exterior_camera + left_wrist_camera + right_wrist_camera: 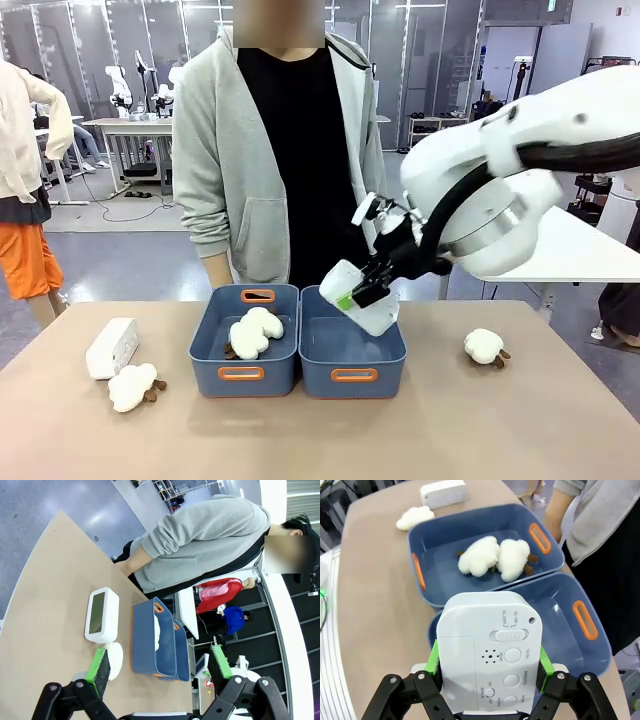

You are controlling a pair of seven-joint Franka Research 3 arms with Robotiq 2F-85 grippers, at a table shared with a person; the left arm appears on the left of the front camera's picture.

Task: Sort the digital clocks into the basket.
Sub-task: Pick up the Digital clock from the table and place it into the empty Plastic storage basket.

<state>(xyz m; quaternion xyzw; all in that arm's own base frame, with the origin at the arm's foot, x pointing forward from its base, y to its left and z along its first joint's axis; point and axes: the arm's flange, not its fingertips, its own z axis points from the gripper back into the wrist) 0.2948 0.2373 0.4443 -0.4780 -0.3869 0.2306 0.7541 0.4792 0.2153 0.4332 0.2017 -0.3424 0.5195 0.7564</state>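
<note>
My right gripper (358, 295) is shut on a white digital clock (372, 308), tilted, just above the empty blue basket (385, 372). In the right wrist view the clock's (490, 650) button side faces the camera between the green pads (432, 657), over that basket (565, 630). The second digital clock (110, 347) stands on the table at the left, with its grey display facing the table's left edge. My left gripper (160, 666) hangs open and high above the table, nothing between its fingers.
The twin blue bin (245, 372) on the left holds two white plush toys (252, 333). Another plush (133, 385) lies beside the left clock, and one plush (487, 347) lies right of the bins. A person (275, 150) stands at the far edge.
</note>
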